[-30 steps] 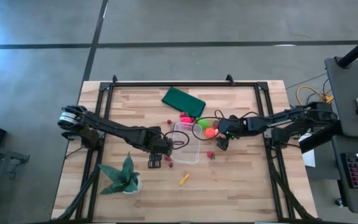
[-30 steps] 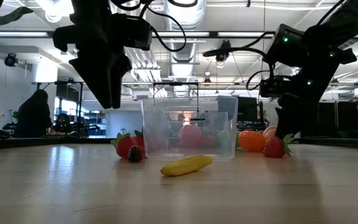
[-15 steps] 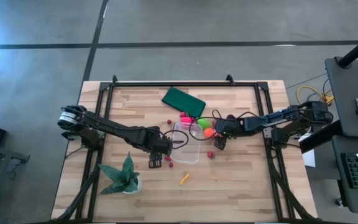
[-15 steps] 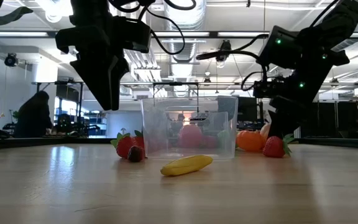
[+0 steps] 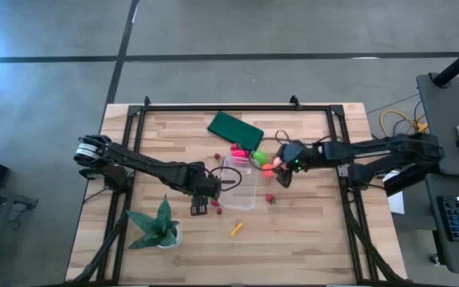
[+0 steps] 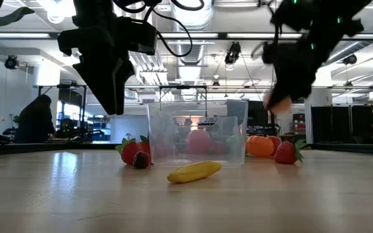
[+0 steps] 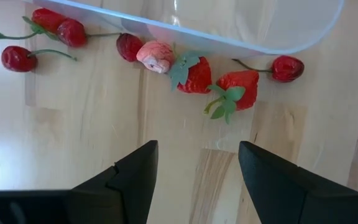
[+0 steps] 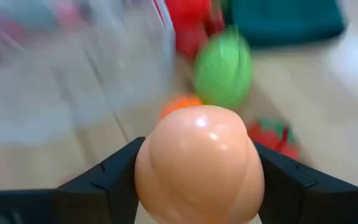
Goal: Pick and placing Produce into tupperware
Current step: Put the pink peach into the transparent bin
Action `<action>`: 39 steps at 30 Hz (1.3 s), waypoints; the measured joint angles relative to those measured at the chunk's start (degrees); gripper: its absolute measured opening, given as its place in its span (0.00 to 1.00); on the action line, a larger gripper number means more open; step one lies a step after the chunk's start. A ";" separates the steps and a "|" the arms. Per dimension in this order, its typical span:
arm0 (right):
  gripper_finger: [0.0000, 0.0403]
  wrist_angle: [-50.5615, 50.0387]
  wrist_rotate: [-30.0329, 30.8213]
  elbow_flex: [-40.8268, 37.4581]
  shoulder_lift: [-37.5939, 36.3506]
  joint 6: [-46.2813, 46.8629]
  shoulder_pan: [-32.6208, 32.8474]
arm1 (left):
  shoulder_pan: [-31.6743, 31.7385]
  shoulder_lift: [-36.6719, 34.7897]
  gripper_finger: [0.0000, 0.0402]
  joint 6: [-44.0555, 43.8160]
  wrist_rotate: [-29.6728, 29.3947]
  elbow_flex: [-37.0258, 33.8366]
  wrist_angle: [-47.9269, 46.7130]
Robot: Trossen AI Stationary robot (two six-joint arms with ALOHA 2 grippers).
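The clear tupperware (image 5: pixel 240 183) stands mid-table; it also shows in the low view (image 6: pixel 197 133). My right gripper (image 5: pixel 280 172) is shut on a peach-coloured round piece (image 8: pixel 199 165), held up just right of the box (image 6: pixel 278 100). A lime-green piece (image 8: pixel 224 68), an orange ball (image 6: pixel 261 145) and a strawberry (image 6: pixel 285 153) lie on the table below it. My left gripper (image 7: pixel 194 168) is open and empty above two strawberries (image 7: pixel 194 74), a pink piece (image 7: pixel 156 55) and cherries (image 7: pixel 14 57) at the box's near left rim (image 7: pixel 197 43). A yellow stick (image 5: pixel 236 229) lies nearer. My right gripper pinches the peach-coloured round piece by its two opposite sides (image 8: pixel 148 168) between its two fingers (image 8: pixel 107 177). The fingers point down. The piece is lifted clear of the table, at about the height of the box's rim.
A spiky green potted plant (image 5: pixel 159 223) stands at the near left. A flat dark green rectangle (image 5: pixel 235 130) lies at the far middle. Black frame rails (image 5: pixel 134 135) run along the table's sides. A person (image 6: pixel 34 120) sits in the room beyond.
My right gripper has gone up from the table beside the strawberry, carrying the peach-coloured piece, which is now lifted clear. It has also shifted a little toward the tupperware.
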 joint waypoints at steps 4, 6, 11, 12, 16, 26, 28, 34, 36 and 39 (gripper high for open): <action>0.59 0.96 -1.16 4.83 -1.96 -2.93 -0.41 | 0.00 -3.65 0.52 -4.27 -4.73 -0.05 -0.11; 0.60 1.29 -3.06 6.88 -0.50 -2.97 -1.07 | -0.02 -6.70 0.52 -6.71 -8.43 -0.17 0.19; 0.61 2.40 -10.52 12.58 8.87 -5.28 -1.95 | 0.00 -14.75 0.52 -11.16 -15.01 -1.68 1.01; 0.61 2.35 -11.67 13.86 11.31 -6.21 -1.95 | 0.00 -16.06 0.52 -11.29 -15.70 -2.27 1.11; 0.61 2.51 -20.35 19.59 20.31 -8.06 -2.99 | 0.00 -20.07 0.52 -11.64 -16.17 -4.22 1.07; 0.61 -2.98 -28.39 30.07 32.96 -8.58 -5.03 | 0.00 -25.58 0.52 -23.32 -16.37 -9.84 1.15; 0.61 -3.27 -28.45 30.54 33.54 -8.70 -5.01 | 0.00 -25.87 0.52 -26.53 -16.26 -10.89 1.15; 0.65 -3.56 -24.62 30.69 31.38 -8.53 -5.05 | 0.00 -25.60 0.52 -27.68 -15.73 -11.69 0.68; 0.69 -4.37 -22.82 30.69 30.15 -8.48 -5.16 | 0.28 -25.30 0.52 -27.10 -15.71 -11.69 0.74; 0.75 -5.35 -20.29 30.67 28.98 -8.48 -5.16 | 0.47 -25.27 0.52 -25.92 -15.75 -11.69 0.69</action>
